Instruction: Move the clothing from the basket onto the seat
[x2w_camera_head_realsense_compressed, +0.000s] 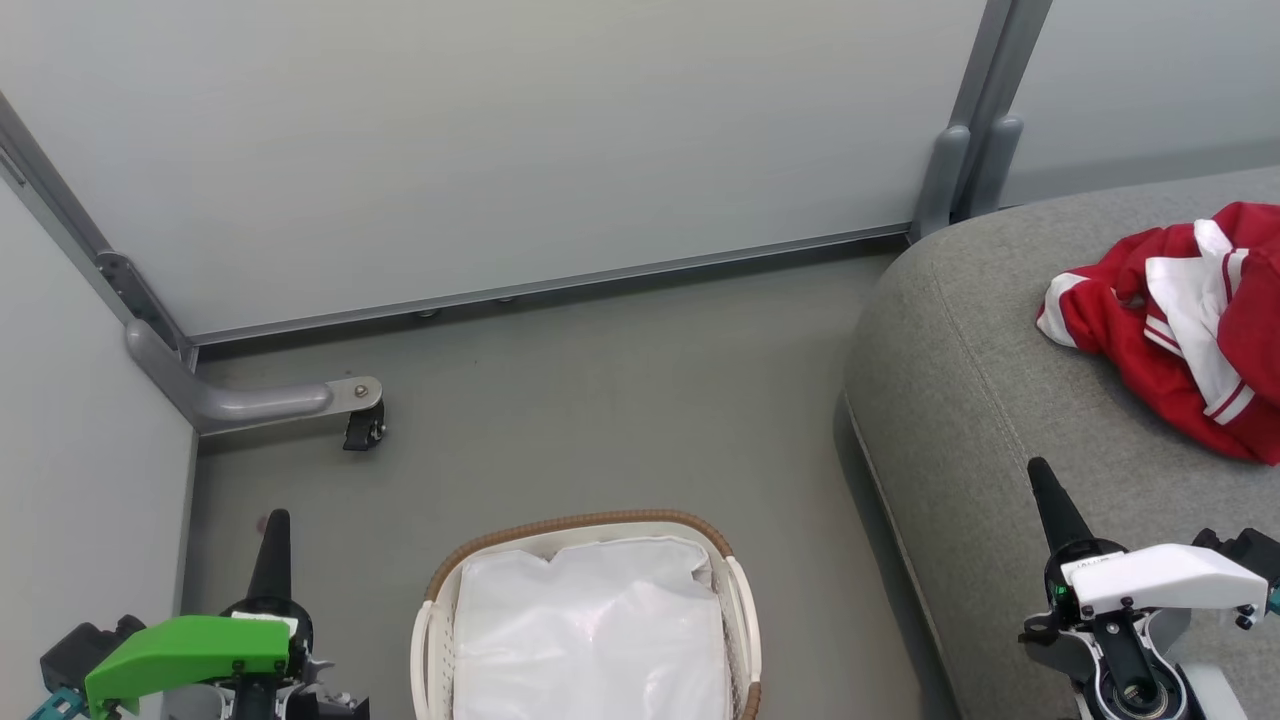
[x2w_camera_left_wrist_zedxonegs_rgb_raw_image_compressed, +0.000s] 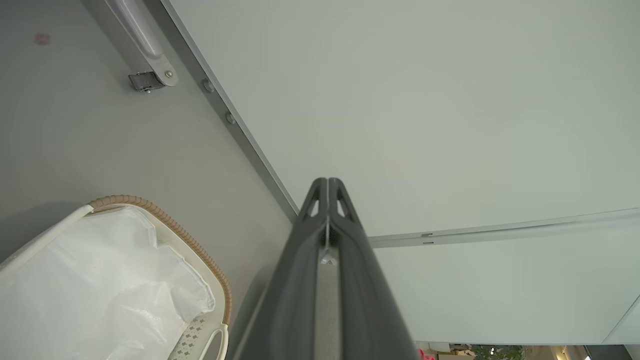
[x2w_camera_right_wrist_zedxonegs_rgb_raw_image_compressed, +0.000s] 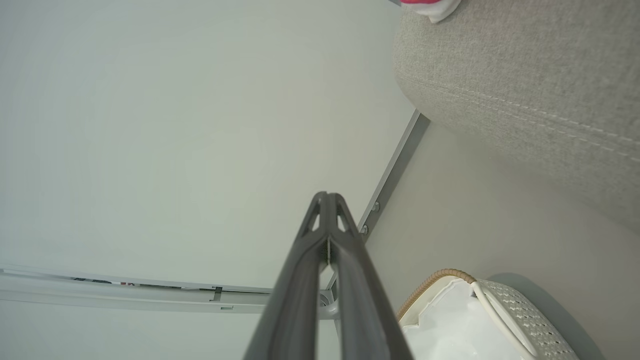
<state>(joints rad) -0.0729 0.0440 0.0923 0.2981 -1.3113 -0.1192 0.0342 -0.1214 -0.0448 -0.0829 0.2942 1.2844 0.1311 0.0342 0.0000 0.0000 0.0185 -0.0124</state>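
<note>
Head view puts the basket (x2w_camera_head_realsense_compressed: 580, 522) at 6 o'clock on the grey floor (x2w_camera_head_realsense_compressed: 600, 400). A rumpled white liner (x2w_camera_head_realsense_compressed: 590, 630) lies inside it, with no red fabric on top. The clothing (x2w_camera_head_realsense_compressed: 1180, 330) lies at 3 o'clock as a crumpled red heap with white stripes. It rests on the seat (x2w_camera_head_realsense_compressed: 960, 400), well apart from the basket. The left gripper (x2w_camera_head_realsense_compressed: 276, 518) rises at 7 o'clock just beside the basket, over bare floor. The right gripper (x2w_camera_head_realsense_compressed: 1040, 468) rises at 4 o'clock over the seat's front part, near the heap but not touching it. Each reads as a single dark spike.

Left wrist view shows that arm's jaws pressed together with nothing between them, pointing at the pale wall panel (x2w_camera_left_wrist_zedxonegs_rgb_raw_image_compressed: 450, 100). The basket sits at 8 o'clock, and its liner is bunched against the woven rim.

Right wrist view shows the other jaws also together and empty. The seat's rounded corner and stitched seam fill the 2 o'clock area. A scrap of red and white cloth peeks in at 1 o'clock on top of the seat. The basket's perforated side and the liner sit at 5 o'clock.

By my reading the transfer is finished or very nearly so, since the garments are on the cushion and both arms are unloaded. I cannot tell whether anything lies hidden beneath the liner. If nothing does, no garment is left to carry.
</note>
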